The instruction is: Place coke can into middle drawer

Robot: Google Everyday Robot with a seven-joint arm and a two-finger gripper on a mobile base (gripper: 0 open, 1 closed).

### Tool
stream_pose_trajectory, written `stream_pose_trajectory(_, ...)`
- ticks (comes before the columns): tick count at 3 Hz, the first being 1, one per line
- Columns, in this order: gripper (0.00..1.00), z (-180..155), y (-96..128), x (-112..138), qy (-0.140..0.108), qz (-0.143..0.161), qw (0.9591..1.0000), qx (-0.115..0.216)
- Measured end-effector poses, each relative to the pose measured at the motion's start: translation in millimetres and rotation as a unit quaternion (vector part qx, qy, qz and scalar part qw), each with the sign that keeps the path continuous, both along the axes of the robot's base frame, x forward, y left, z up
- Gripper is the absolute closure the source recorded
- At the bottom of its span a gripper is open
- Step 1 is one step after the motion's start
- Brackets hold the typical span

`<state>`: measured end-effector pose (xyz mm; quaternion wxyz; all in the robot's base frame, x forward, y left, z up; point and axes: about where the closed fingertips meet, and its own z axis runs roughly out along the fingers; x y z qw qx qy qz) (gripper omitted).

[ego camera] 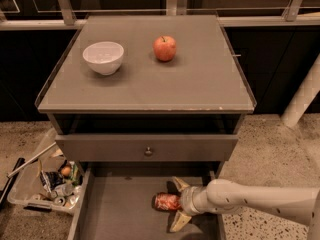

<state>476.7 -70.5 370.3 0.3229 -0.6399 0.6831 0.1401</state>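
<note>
The cream two-finger gripper (pixel 175 204) reaches low into the wide, shallow grey middle drawer (pixel 120 214), which is pulled out so its flat floor can take the load. Its fingers are spread apart, apparently released, on either side of the red aluminium coke can (pixel 164 202), which lies on its side on the drawer floor, right of centre.
</note>
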Motion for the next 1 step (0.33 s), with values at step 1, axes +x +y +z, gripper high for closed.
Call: stream_pose_trajectory(1, 0.0, 0.0, 0.0, 0.0, 0.0, 0.0, 1.0, 0.0)
